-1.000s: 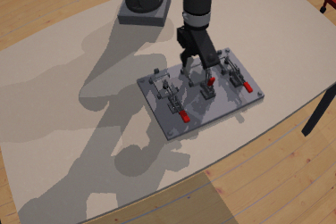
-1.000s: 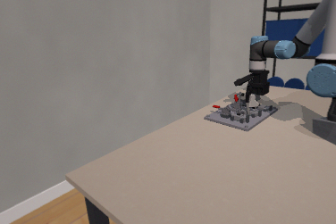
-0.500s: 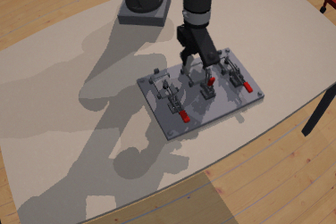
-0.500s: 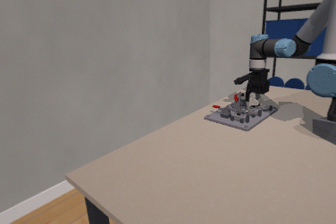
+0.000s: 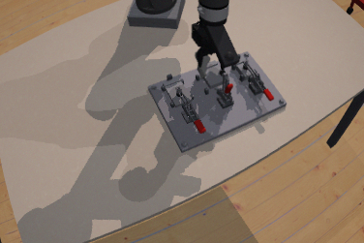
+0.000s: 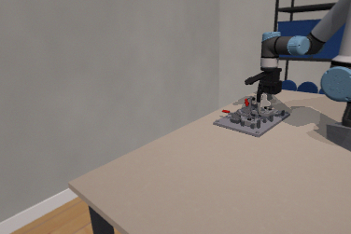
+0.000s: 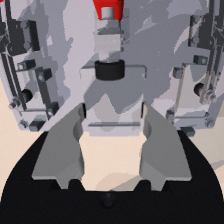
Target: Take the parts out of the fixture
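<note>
My gripper point(image 5: 212, 73) point(image 6: 262, 103) point(image 7: 113, 103) is shut on the middle part point(image 7: 113, 116), a pale flat piece with its two side edges between the fingertips. It looks slightly raised over the fixture point(image 5: 168, 125) point(image 6: 257, 134); the gap beneath is hidden. The middle clamp's red handle point(image 5: 228, 88) point(image 6: 246, 103) stands up, and its black tip point(image 7: 109, 70) overlaps the part's far edge in the wrist view. The left part point(image 7: 36, 105) and right part point(image 7: 192, 82) sit in their places under black clamp tips. Their red handles point(image 5: 199, 126) point(image 5: 268, 94) lie low.
The fixture lies on the beige table point(image 5: 53, 135) point(image 6: 187, 172), near its long edge. Upright pins and clamp bodies stand close on both sides of the middle place. The robot base point(image 5: 156, 9) is behind the fixture. A dark shelf frame point(image 6: 303, 9) stands beyond the table.
</note>
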Tool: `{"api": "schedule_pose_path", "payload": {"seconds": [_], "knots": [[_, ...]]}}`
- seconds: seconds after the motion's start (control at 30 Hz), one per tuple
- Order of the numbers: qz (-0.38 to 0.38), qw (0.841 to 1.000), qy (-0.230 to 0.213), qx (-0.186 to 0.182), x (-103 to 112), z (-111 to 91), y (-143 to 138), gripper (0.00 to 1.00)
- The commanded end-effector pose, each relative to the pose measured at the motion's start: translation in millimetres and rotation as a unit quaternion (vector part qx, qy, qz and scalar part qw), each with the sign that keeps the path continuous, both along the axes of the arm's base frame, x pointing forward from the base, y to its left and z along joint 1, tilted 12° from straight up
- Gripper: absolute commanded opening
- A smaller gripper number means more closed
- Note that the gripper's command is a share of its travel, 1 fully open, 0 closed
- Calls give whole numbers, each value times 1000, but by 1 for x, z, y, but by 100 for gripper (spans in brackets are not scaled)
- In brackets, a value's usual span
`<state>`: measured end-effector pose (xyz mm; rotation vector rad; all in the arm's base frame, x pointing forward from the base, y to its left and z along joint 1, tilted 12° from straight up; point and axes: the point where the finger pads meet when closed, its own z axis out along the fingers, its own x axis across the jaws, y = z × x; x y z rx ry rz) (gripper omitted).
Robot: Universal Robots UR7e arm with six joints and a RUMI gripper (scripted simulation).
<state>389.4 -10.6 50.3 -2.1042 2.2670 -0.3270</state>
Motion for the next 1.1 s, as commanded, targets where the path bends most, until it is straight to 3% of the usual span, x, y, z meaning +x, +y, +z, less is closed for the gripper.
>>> {"api": "schedule_pose_path", "payload": {"seconds": [0.0,0.63,1.07], "knots": [[0,1000,0,0,-1,7,1,0],[0,1000,0,0,-3,14,2,0],[0,1000,0,0,-12,37,5,0]]}}
